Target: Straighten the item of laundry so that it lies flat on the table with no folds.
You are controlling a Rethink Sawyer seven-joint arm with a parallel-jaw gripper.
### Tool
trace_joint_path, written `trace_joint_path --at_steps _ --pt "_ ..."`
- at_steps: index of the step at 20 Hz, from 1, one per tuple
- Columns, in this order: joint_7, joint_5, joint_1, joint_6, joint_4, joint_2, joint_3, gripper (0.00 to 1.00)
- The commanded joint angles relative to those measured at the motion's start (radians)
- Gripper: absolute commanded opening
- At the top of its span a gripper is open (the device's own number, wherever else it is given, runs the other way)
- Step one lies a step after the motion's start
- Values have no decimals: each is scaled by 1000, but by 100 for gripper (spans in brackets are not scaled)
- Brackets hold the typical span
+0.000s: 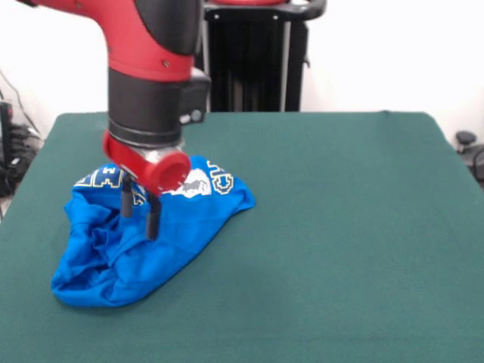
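A bright blue T-shirt (144,246) lies crumpled on the left part of the dark green table (340,227). Its upper edge is folded over, showing white and yellow lettering and part of a white print. The lower left part is bunched into wrinkles. My gripper (140,215) hangs from the red and black arm directly over the shirt's upper middle. Two dark fingers (153,221) point down with a small gap between them, their tips several centimetres above the cloth. Nothing is visibly pinched between them.
Green tabletop stretches to the right and in front of the shirt. The table's left edge runs close to the shirt's left side. Cables and dark equipment (469,147) sit off the table at both sides.
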State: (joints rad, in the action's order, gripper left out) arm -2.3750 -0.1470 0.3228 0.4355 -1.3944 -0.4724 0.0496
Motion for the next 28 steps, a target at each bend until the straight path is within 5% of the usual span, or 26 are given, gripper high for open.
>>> trace_joint_path --at_steps 1,17,28 --pt "-171 11 -81 -44 -47 137 25 100" --pt "-236 30 -269 30 33 220 307 100" --pt "-118 73 -215 10 -66 58 200 100"
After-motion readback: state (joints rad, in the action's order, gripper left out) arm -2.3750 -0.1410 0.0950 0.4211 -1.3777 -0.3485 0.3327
